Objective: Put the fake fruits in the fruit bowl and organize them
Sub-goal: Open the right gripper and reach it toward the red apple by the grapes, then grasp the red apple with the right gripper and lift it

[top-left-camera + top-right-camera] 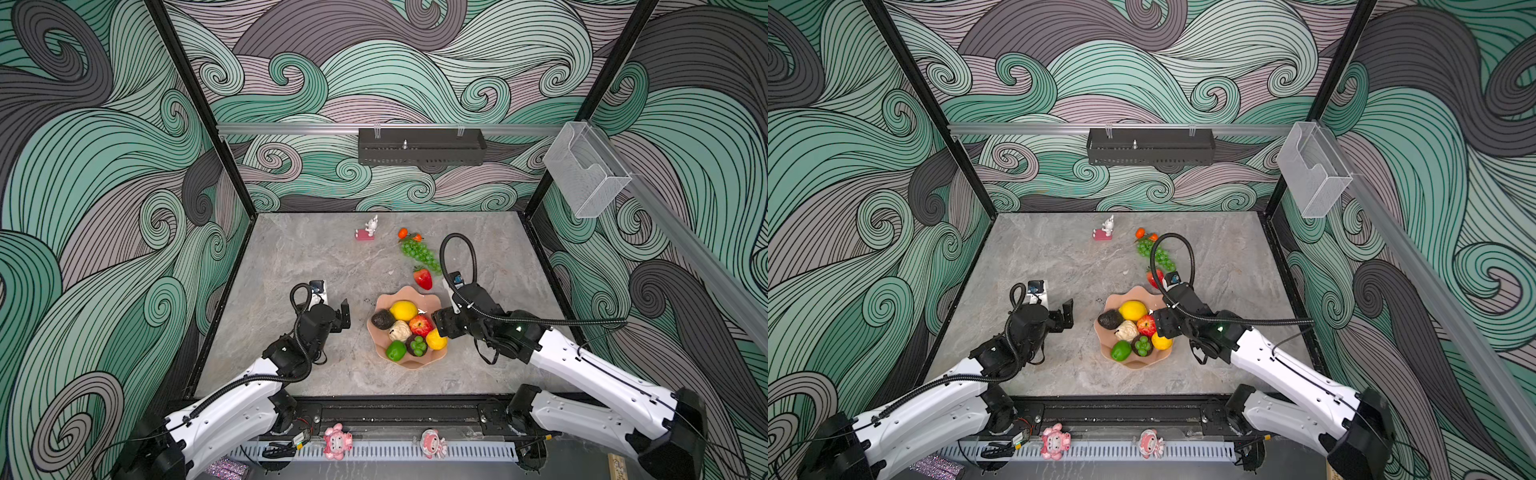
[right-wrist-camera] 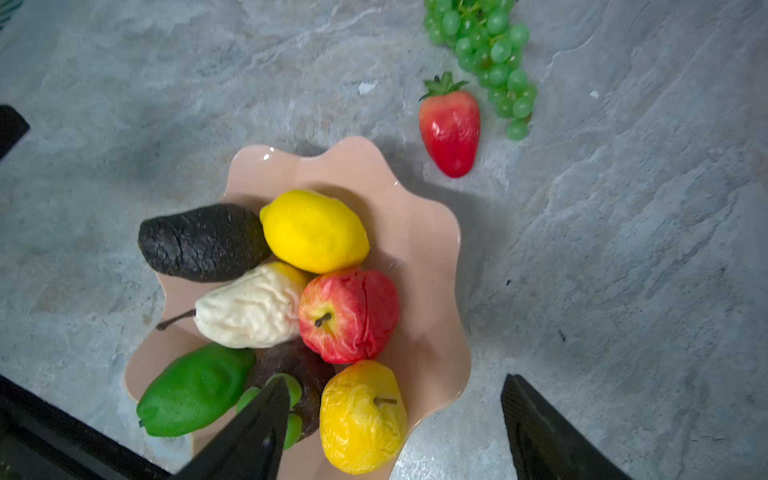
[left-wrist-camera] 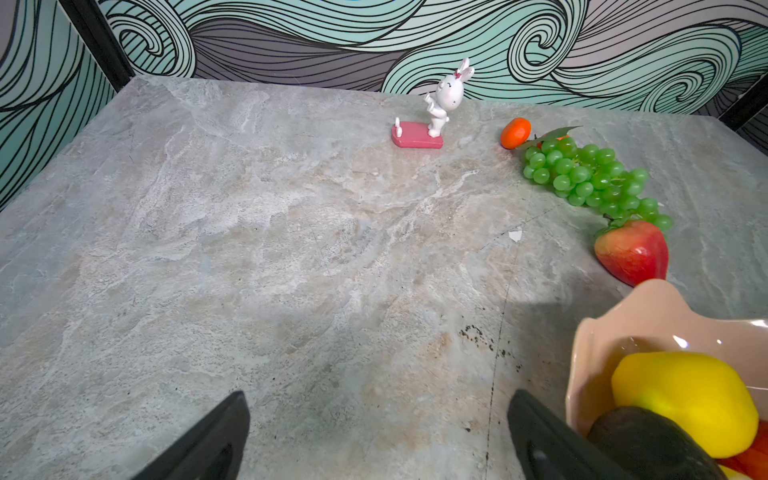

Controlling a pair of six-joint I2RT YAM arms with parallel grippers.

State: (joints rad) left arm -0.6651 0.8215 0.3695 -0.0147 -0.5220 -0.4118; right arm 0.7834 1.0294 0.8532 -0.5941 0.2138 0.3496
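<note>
L gripper (image 3: 378, 395) open, R gripper (image 2: 395, 380) open over bowl (image 2: 440, 232), both empty, strawberry (image 1: 1149, 277) half-hidden in a top view

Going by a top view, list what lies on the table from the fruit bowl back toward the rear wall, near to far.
fruit bowl → strawberry → green grape bunch → small orange. The rabbit figurine sits about level with the orange, so it is left out.

Swirling teal-and-grey wave-patterned walls (image 1: 374, 62), grey marble-look tabletop (image 1: 316, 266), black perforated shelf (image 1: 422, 146) on aluminium rail (image 1: 291, 129)
</note>
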